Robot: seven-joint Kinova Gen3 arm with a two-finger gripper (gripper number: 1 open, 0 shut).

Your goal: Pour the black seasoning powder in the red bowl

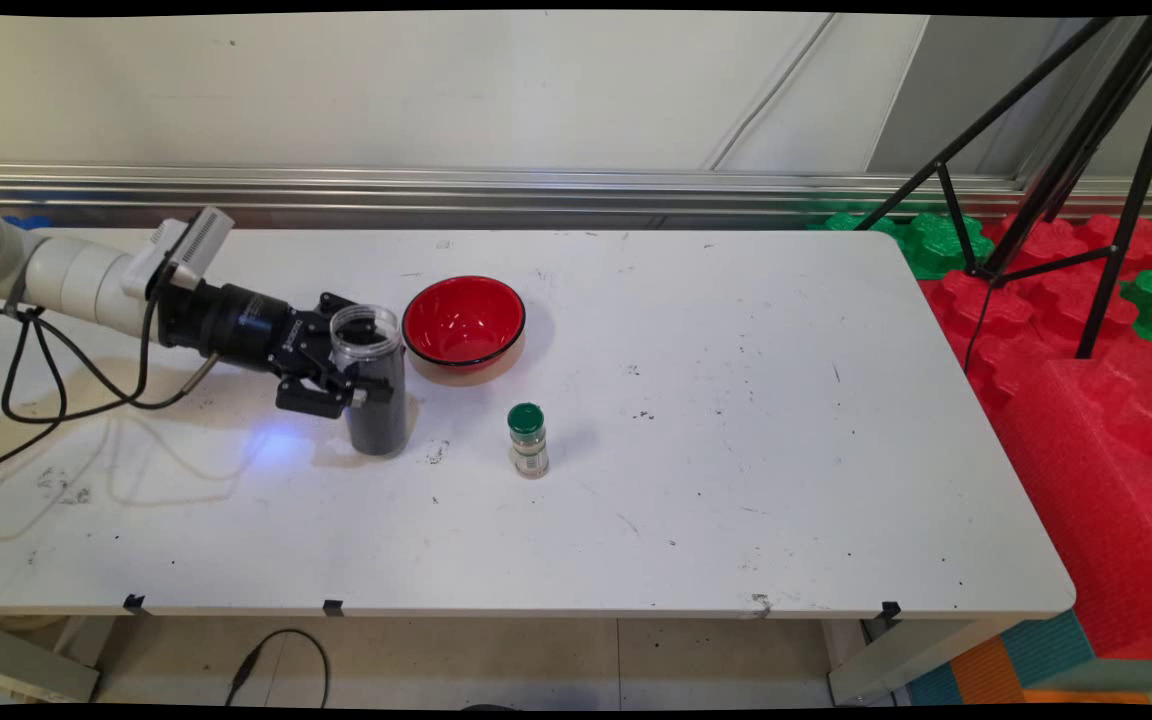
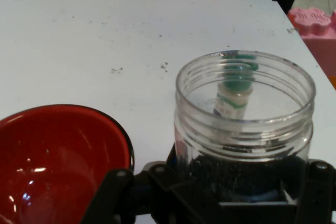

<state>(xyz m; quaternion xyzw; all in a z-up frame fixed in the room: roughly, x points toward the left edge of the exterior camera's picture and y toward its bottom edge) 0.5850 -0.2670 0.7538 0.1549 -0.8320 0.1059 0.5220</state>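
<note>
Gripping a clear jar, jaws closed on it, spice bottle blurred through its wall.

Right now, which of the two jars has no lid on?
The clear plastic jar with dark contents, sitting between the gripper fingers beside the red bowl. Its threaded mouth is open; the small spice jar standing apart has a green cap.

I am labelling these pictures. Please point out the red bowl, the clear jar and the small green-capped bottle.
red bowl [image 1: 463, 318], main view, inside.
clear jar [image 1: 368, 335], main view, open rim.
green-capped bottle [image 1: 526, 418], main view, cap.
</note>
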